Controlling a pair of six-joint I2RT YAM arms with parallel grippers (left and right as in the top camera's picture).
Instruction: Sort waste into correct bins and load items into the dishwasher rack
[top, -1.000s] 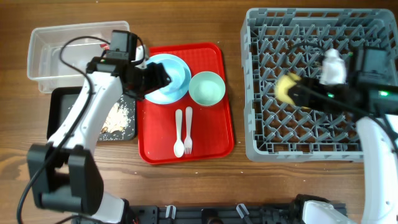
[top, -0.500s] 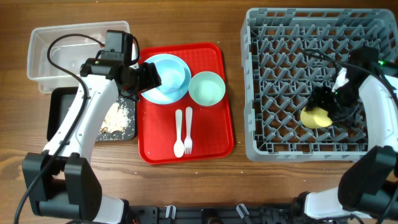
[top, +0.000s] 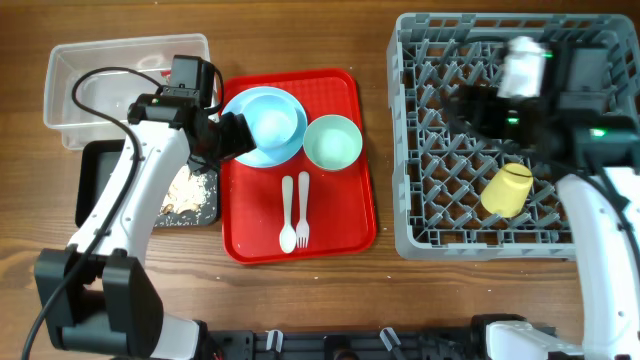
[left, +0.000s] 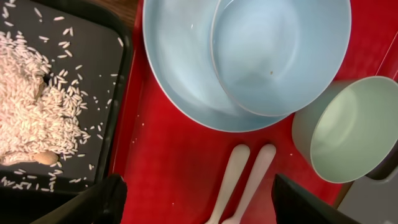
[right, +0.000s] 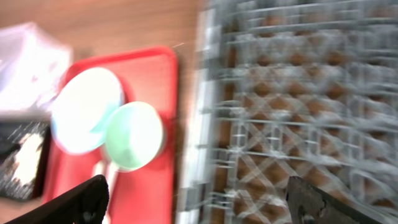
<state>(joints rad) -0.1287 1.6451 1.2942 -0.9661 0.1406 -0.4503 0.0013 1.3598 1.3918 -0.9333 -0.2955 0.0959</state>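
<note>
The task looks about a third done. The yellow cup (top: 507, 190) lies tilted among the pegs at 6 o'clock in the dishwasher rack (top: 400, 150), and food scraps (top: 188, 188) sit in the black tray (top: 85, 190) at 9 o'clock on the bench (top: 300, 300). I cannot tell whether the wrapper and tissue are in the clear tub (top: 60, 90) at 10 o'clock.

Left to load, all on the red tray (top: 340, 210): the plate (top: 235, 105) with a small blue bowl (top: 275, 122) on it, the mint bowl (top: 332, 142) touching the plate at 3 o'clock, and the spoon (top: 288, 212) and fork (top: 303, 205) side by side at 6 o'clock.

The left gripper (left: 205, 200) hangs over the plate's 8 o'clock rim, jaws spread and empty. Close by, the red tray's lip and the black tray's wall leave little room there. The right gripper (right: 199, 200), jaws spread and empty, hovers over the rack's 12 o'clock half. Its view is blurred. Pegs stand beneath it, and the rack's 9 o'clock wall stands between it and the red tray.
</note>
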